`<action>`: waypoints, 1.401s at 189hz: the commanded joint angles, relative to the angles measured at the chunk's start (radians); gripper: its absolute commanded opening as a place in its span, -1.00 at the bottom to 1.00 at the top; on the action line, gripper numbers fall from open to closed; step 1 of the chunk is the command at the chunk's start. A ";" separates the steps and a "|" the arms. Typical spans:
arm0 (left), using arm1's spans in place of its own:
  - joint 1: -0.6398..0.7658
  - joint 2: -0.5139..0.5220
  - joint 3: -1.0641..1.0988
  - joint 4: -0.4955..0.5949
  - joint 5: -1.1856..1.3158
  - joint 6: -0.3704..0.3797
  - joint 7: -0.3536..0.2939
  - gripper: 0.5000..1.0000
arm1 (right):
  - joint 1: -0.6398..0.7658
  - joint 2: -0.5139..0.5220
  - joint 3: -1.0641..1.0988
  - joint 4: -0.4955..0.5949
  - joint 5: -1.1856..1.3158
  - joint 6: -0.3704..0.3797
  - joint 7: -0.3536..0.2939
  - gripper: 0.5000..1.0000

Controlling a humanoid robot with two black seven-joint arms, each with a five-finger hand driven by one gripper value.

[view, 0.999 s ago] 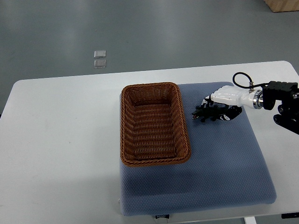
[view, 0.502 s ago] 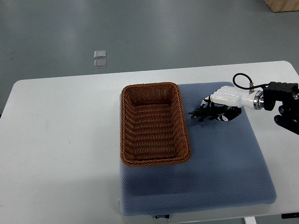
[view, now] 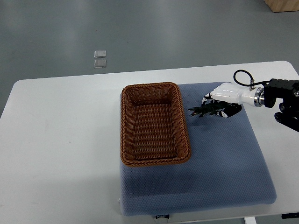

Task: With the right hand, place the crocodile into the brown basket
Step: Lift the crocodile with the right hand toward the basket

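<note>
A dark green toy crocodile (view: 204, 110) is held in my right hand (view: 224, 100), whose white fingers are curled around its rear half. Its head end sticks out to the left, toward the basket, above the blue mat. The brown wicker basket (view: 154, 160) stands on the mat's left part, and nothing lies inside it. The crocodile's tip is a short way right of the basket's right rim. My right arm comes in from the right edge. The left arm does not show.
A blue-grey padded mat (view: 224, 163) covers the right half of the white table (view: 60, 140). Two small clear squares (view: 99, 59) lie on the grey floor beyond the table. A cardboard box corner (view: 282, 4) shows at the top right.
My right hand has closed further on the crocodile and stayed in about the same place. The basket has not moved.
</note>
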 commanded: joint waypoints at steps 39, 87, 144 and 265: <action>0.000 0.000 0.000 -0.002 0.000 -0.001 0.000 1.00 | 0.003 0.000 0.006 0.001 0.012 0.006 0.000 -1.00; 0.000 0.000 0.000 0.000 0.000 -0.001 0.000 1.00 | 0.003 0.000 0.006 0.001 0.014 0.011 0.000 -1.00; 0.000 0.000 0.000 0.000 0.000 0.001 0.000 1.00 | 0.025 -0.007 0.010 0.001 0.022 0.032 0.000 -1.00; 0.000 0.000 0.000 -0.002 0.000 0.001 0.000 1.00 | 0.054 -0.014 0.012 -0.004 0.075 0.080 0.002 -1.00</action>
